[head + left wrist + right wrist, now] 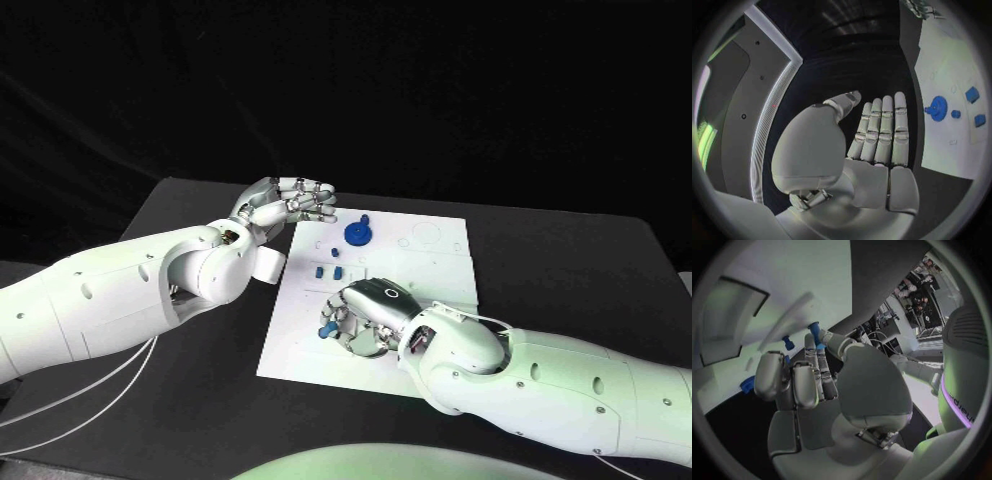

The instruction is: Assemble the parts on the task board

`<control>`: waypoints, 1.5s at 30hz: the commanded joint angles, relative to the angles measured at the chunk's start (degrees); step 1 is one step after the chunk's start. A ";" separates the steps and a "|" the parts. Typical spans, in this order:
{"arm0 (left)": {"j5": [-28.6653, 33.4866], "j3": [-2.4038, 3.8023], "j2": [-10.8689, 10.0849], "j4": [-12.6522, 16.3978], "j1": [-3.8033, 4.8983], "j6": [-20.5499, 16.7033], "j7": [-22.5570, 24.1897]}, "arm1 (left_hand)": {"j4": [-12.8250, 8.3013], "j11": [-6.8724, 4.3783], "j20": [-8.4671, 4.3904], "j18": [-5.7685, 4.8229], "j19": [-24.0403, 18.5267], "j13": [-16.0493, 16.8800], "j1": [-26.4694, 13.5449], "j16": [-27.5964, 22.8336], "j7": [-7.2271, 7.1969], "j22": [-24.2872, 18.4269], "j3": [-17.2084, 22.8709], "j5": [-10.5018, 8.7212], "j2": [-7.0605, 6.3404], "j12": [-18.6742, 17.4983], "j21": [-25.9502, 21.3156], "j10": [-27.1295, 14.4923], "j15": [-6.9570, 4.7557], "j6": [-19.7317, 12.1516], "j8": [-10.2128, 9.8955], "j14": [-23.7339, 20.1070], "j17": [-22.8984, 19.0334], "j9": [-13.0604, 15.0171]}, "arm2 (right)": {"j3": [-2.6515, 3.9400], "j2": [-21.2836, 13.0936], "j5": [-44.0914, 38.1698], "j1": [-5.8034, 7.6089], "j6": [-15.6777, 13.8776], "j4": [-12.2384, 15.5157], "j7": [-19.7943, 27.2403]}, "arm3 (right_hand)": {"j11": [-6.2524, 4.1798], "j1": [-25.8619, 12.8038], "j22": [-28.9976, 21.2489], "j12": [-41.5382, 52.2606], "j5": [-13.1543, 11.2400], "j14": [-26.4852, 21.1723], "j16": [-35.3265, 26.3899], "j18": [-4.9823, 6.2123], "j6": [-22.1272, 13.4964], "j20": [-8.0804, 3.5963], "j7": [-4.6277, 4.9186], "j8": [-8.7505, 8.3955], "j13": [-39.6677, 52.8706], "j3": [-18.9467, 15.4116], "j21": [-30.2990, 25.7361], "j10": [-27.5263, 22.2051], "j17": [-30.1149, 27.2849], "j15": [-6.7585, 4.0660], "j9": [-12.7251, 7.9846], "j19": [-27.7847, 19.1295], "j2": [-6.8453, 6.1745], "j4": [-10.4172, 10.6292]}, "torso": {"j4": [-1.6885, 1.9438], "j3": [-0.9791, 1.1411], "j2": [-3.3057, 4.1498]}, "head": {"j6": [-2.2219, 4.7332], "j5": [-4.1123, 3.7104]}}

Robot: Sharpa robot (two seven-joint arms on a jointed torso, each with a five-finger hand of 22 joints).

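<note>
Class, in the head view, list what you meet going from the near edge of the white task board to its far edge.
Right silver hand over a small blue part → pair of small blue block parts → round blue disc part → left silver hand at the far left corner of the white task board.

White task board [433,255], blue parts [356,235], seemingly black table [577,260].
</note>
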 commanded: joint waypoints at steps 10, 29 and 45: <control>-0.01 0.04 -0.03 0.27 0.02 0.97 0.16 | -0.21 0.43 0.04 0.09 0.55 0.07 0.16 -0.42 0.43 -0.12 0.03 0.12 0.49 -0.33 -0.32 0.03 0.33 0.10 -0.28 0.22 0.15 -0.06 | -0.15 1.37 -3.34 -0.08 3.99 -0.45 -3.58 | 0.49 -1.30 3.66 -0.73 0.32 0.91 -0.03 -0.34 -2.16 0.19 0.91 -1.02 -0.01 -0.07 -1.03 -0.94 -0.31 0.32 -0.14 -0.38 -0.54 0.33 | 0.03 -0.03 -0.01 | -0.18 -0.14; -0.01 0.04 -0.07 0.23 0.02 1.09 0.05 | -0.21 0.43 0.04 0.09 0.55 0.07 0.16 -0.42 0.43 -0.12 0.03 0.12 0.49 -0.33 -0.32 0.03 0.33 0.10 -0.28 0.22 0.15 -0.06 | -0.16 0.72 -1.88 -0.07 -1.60 0.10 -2.05 | 0.59 -3.09 3.85 -0.68 1.13 0.74 -0.04 -0.26 -10.05 0.54 1.43 -6.64 0.65 -0.71 -1.37 -1.29 -0.73 0.50 -2.05 -0.37 -3.35 0.73 | -0.01 0.06 0.02 | -0.15 -0.14; 0.04 -0.07 -0.28 0.01 0.00 1.94 0.03 | -0.24 0.41 0.08 0.06 0.53 0.08 0.18 -0.72 0.32 -0.25 0.01 0.14 0.56 -0.45 -0.56 0.03 0.38 0.14 -0.34 0.13 0.26 -0.06 | 1.00 -10.42 18.40 2.78 -7.71 6.45 3.33 | 1.31 -5.46 4.46 1.61 2.80 0.86 0.25 -0.52 -8.56 0.83 2.53 -6.31 2.59 -4.30 -0.87 1.07 -0.75 1.09 -2.05 0.25 -4.34 3.51 | -0.21 0.06 -0.29 | 1.25 -3.90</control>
